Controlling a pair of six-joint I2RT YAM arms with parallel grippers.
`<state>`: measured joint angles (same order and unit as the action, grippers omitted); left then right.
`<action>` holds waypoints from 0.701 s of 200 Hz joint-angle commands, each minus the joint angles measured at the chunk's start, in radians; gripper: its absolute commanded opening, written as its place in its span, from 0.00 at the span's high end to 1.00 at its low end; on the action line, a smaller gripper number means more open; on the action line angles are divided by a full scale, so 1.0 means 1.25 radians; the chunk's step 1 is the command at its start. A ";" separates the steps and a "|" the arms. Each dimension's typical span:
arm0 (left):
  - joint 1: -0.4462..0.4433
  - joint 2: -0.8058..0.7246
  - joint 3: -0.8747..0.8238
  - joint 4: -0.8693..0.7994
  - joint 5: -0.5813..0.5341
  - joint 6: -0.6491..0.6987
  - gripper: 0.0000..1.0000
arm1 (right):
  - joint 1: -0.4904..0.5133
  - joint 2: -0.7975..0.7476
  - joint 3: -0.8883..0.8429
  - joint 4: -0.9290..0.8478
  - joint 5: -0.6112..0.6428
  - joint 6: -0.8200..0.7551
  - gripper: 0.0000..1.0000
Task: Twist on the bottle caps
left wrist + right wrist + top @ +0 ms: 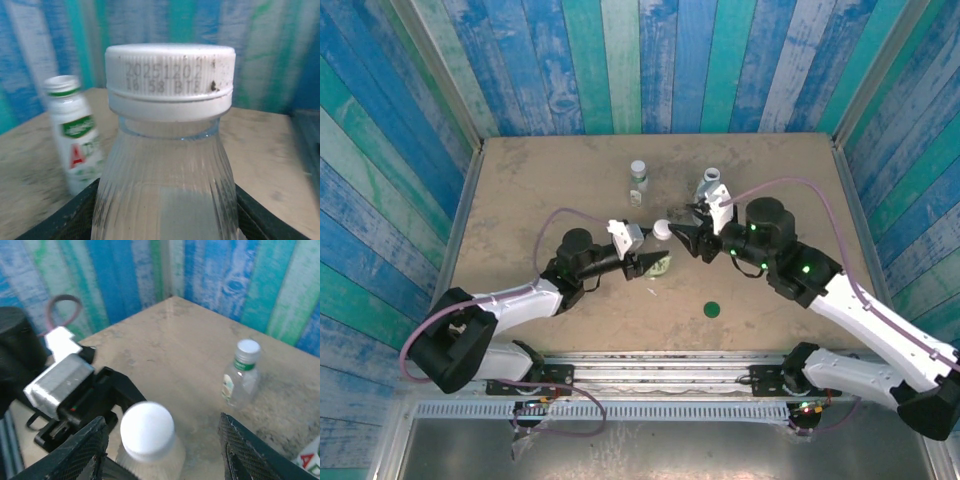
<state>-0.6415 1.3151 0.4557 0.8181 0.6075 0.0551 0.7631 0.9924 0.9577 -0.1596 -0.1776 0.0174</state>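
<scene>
My left gripper [653, 263] is shut on the slim clear bottle [662, 266], which is held upright over the table's middle. In the left wrist view its ribbed shoulder [165, 170] sits between my dark fingers [75, 217], and a white cap [170, 82] sits on its neck. My right gripper [688, 238] stands open just short of that white cap [147, 430], fingers [240, 447] clear of it on both sides. A dark green cap [713, 309] lies on the table in front. The white-wrapped bottle [710, 186] and the tiny clear bottle [638, 181], white-capped, stand behind.
The tiny clear bottle [242, 372] stands beyond my right fingers, and the white-wrapped bottle [75, 135] behind and to the right of the held one. Blue and green plank walls [640, 60] close in the table on three sides. The arms' mounting rail [660, 360] runs along the near edge.
</scene>
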 commanded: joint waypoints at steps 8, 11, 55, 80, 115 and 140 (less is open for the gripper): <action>-0.002 -0.043 0.015 0.019 0.221 -0.039 0.53 | -0.009 0.005 0.018 -0.095 -0.176 -0.118 0.41; -0.002 -0.043 0.016 0.014 0.230 -0.037 0.53 | -0.009 0.006 0.019 -0.099 -0.186 -0.125 0.41; -0.003 -0.066 0.014 -0.004 0.260 -0.025 0.53 | -0.010 0.034 0.021 -0.103 -0.238 -0.126 0.43; -0.008 -0.066 0.019 -0.018 0.264 -0.016 0.52 | -0.009 0.052 0.024 -0.103 -0.238 -0.128 0.47; -0.008 -0.072 0.018 -0.022 0.258 -0.012 0.52 | -0.010 0.067 0.030 -0.110 -0.240 -0.136 0.56; -0.008 -0.073 0.014 -0.023 0.227 -0.005 0.52 | -0.010 0.072 0.035 -0.108 -0.246 -0.121 0.70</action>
<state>-0.6453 1.2774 0.4580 0.7765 0.8921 0.0307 0.7567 1.0725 0.9752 -0.2878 -0.4801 -0.1387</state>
